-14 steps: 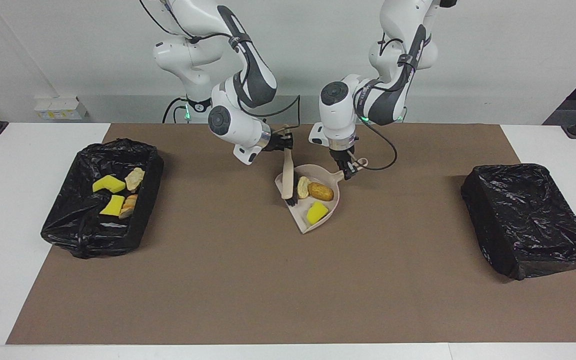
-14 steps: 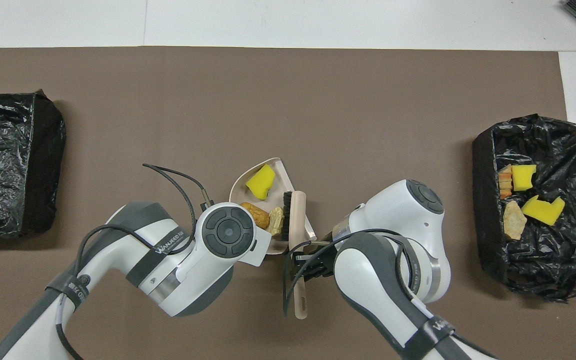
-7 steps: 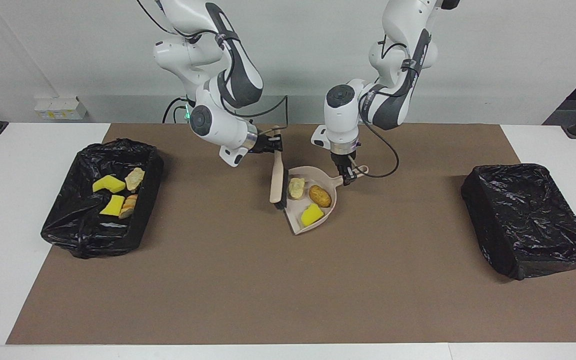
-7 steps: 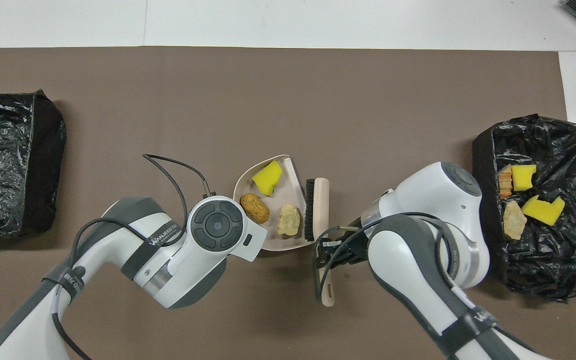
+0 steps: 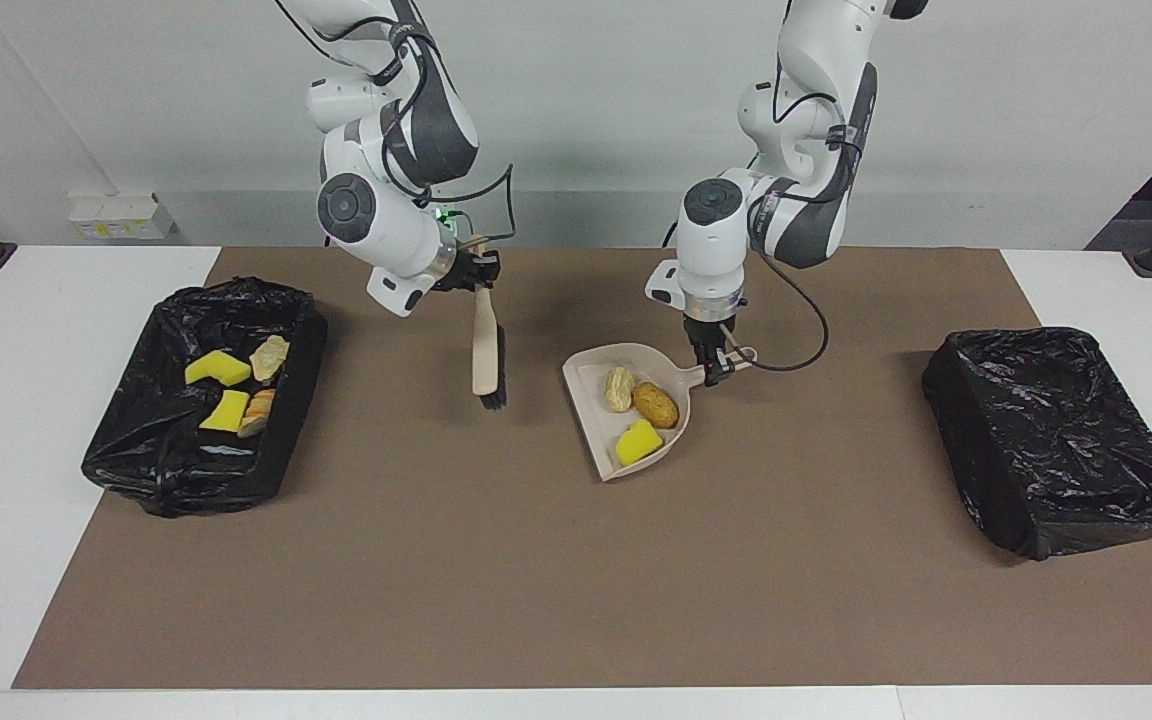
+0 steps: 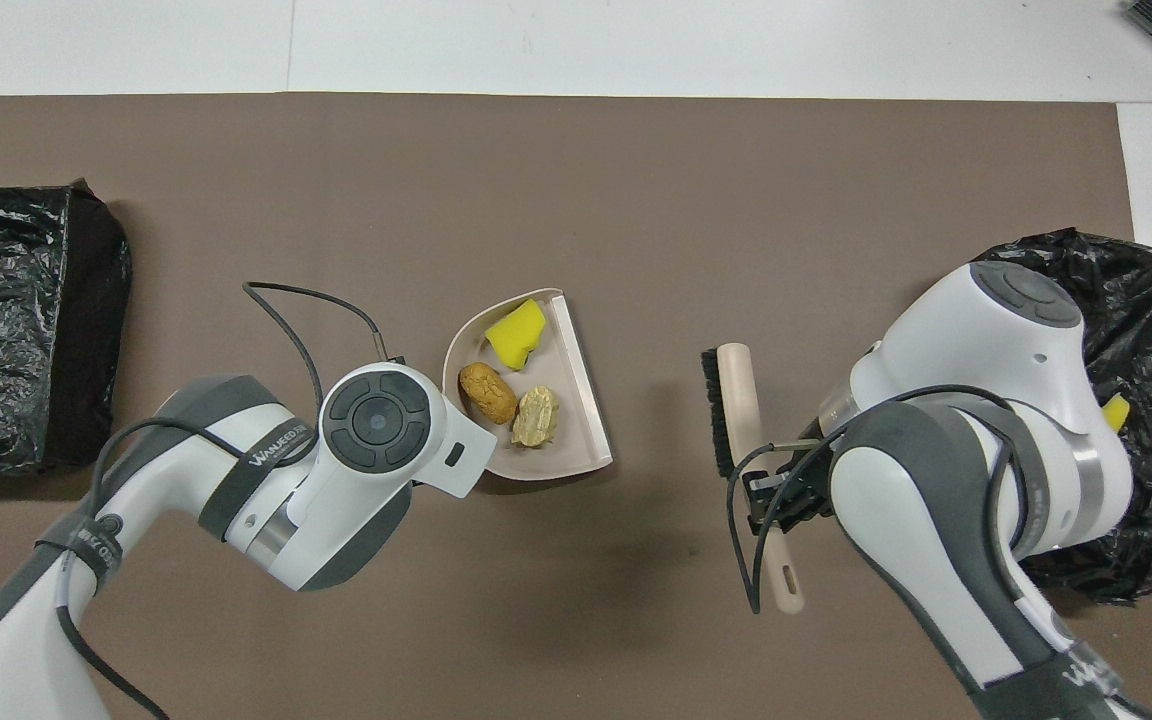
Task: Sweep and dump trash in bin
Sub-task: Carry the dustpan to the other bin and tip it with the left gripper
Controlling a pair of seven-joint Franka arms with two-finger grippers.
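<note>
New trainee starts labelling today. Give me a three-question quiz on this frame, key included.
1. How many scraps lie in the dustpan?
2. True or false: the brush touches the dustpan.
3. What does each gripper hold? A) left brush, right dustpan B) left dustpan, right brush C) both empty

Key:
1. Three: a yellow sponge piece, a brown roll, a pale lump.
2. False; the brush hangs apart from it, toward the open bin that holds four scraps.
3. B; the left gripper grips the dustpan's handle, the right gripper the brush's.
</note>
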